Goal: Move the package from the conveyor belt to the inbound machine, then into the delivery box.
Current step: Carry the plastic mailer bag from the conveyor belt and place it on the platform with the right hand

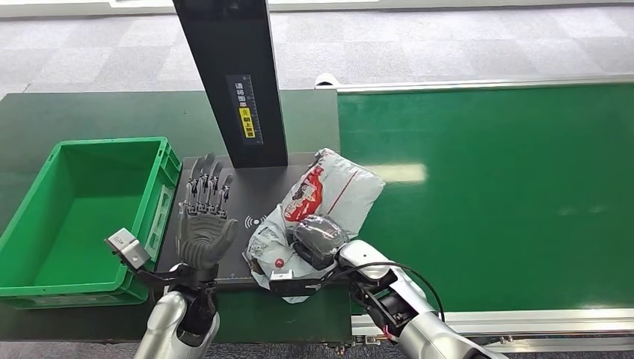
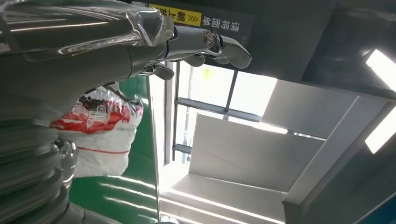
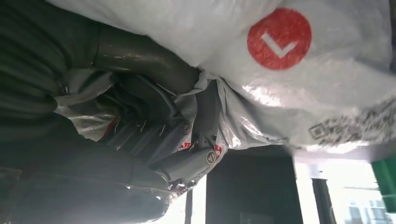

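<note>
While the right hand (image 1: 318, 241) grips the package (image 1: 329, 196) from its near end, the bag sits half on the inbound machine (image 1: 247, 198), on the dark scanning plate, with its far end hanging over the plate's right edge toward the conveyor belt (image 1: 508, 194). It's a grey-white plastic mailer with red print and a red round check mark on it. From the right wrist view you can see the fingers (image 3: 187, 158) curled into the crumpled plastic, so it's definitely holding on, and the bag's check-marked side spreads right above them.

Left hand (image 1: 203, 217) is held up over the left part of the plate, palm facing the camera, fingers straight and spread, nothing in it. In the left wrist view its fingertips (image 2: 233, 49) point to the right in front of the black post (image 1: 232, 75) of the machine, the one with the yellow label (image 1: 247, 122).

Green delivery box (image 1: 82, 217) sits just left of the plate, touching or nearly touching its left edge, I can't tell which. Green belt runs off to the right, with a metal rail (image 1: 478, 84) along its far edge.
</note>
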